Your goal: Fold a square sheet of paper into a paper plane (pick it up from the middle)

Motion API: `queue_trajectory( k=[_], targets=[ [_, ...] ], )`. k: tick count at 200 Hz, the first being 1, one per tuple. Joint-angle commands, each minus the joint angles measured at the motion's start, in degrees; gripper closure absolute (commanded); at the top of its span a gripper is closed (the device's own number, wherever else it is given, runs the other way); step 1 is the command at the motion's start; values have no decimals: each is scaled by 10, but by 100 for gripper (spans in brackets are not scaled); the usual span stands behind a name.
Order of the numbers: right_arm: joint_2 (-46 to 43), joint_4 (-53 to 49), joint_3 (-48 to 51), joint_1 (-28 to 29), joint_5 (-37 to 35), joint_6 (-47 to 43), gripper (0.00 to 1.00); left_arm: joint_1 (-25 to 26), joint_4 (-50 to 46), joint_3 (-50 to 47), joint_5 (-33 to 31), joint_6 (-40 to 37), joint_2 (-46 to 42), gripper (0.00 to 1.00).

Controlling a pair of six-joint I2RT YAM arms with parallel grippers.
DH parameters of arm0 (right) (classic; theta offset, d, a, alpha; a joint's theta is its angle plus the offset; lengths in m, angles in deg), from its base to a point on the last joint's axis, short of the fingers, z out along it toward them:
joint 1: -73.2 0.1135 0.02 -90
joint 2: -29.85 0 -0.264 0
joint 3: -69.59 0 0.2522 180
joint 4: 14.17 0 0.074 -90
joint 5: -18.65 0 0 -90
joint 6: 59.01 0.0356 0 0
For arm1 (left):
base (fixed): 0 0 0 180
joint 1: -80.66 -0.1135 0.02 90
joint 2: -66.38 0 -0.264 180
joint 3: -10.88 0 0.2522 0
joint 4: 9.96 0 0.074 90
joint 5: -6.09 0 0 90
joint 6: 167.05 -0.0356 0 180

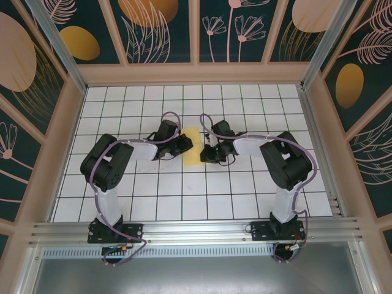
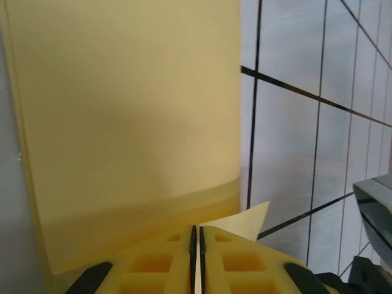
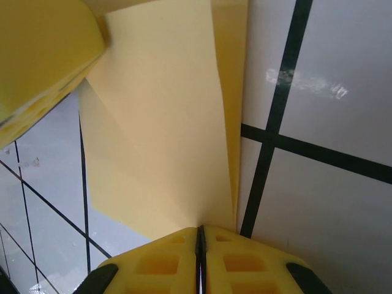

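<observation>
Left gripper and right gripper work on the square sheet of paper; uneven pulling risks tearing it.

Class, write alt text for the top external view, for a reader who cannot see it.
A thin yellow paper sheet sits at the middle of a white gridded table, with the left pincer near its middle and the right pincer at its right edge.

Items counted: one square sheet of paper, one gridded tabletop, two arms, namely one left arm and one right arm, two grippers, namely one left gripper and one right gripper.
</observation>
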Motion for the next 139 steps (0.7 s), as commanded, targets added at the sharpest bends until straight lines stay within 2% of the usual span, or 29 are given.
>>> queue_trajectory(
  k=[1, 27, 50, 84, 139],
  targets=[
    [-34, -7, -14, -4, 22, 3, 90, -2, -21, 23, -23, -12, 11, 89],
    [-44, 10, -25, -3, 28, 9, 88, -1, -20, 16, -28, -11, 13, 90],
    [-41, 19, -38, 1, 0, 33, 89, -2, -12, 2, -28, -6, 17, 92],
    [-10, 3, -70, 14, -28, 37, 89, -2, 3, -14, -27, 2, 21, 93],
    [32, 4, -92, 26, -25, 41, 89, -2, 30, -28, -20, 19, 27, 93]
  ],
)
